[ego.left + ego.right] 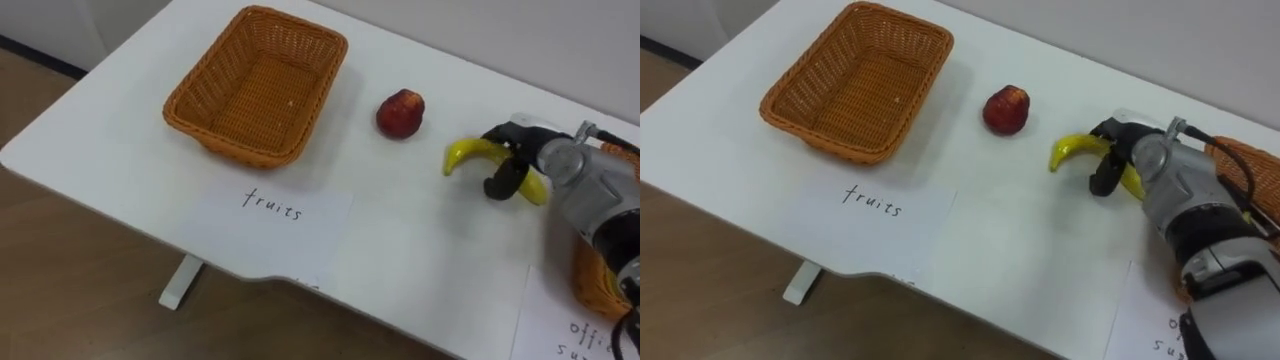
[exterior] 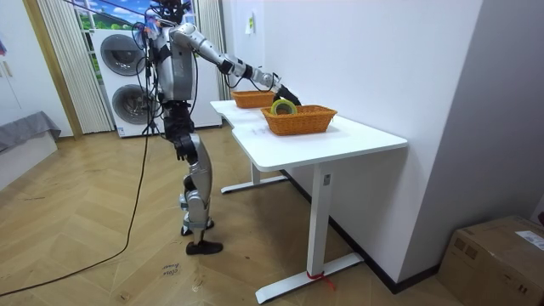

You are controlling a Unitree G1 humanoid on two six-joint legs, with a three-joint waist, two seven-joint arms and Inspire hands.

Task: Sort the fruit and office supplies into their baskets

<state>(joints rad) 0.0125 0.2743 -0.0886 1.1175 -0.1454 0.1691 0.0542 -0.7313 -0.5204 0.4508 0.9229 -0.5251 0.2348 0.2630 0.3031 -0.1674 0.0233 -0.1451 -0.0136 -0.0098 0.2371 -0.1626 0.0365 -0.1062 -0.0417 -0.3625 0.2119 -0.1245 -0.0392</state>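
My right hand (image 1: 522, 160) is open round a yellow banana (image 1: 468, 151), whose tip sticks out to the left just above the white table (image 1: 120, 150). A red apple (image 1: 401, 112) lies on the table to the left of the hand. Further left stands the wicker fruit basket (image 1: 200, 112), with nothing inside it. In front of it lies a paper label (image 1: 272, 207) with handwriting. A part of the second wicker basket (image 1: 588, 285) shows at the right edge, behind my forearm. In the room view that basket (image 2: 299, 121) holds a green roll (image 2: 282, 106).
I stand at the long side of the table, right arm stretched out over it. Another paper label (image 1: 575, 335) lies at the lower right corner. A wall runs close behind the table. Wooden floor (image 1: 80, 300) lies below the front edge.
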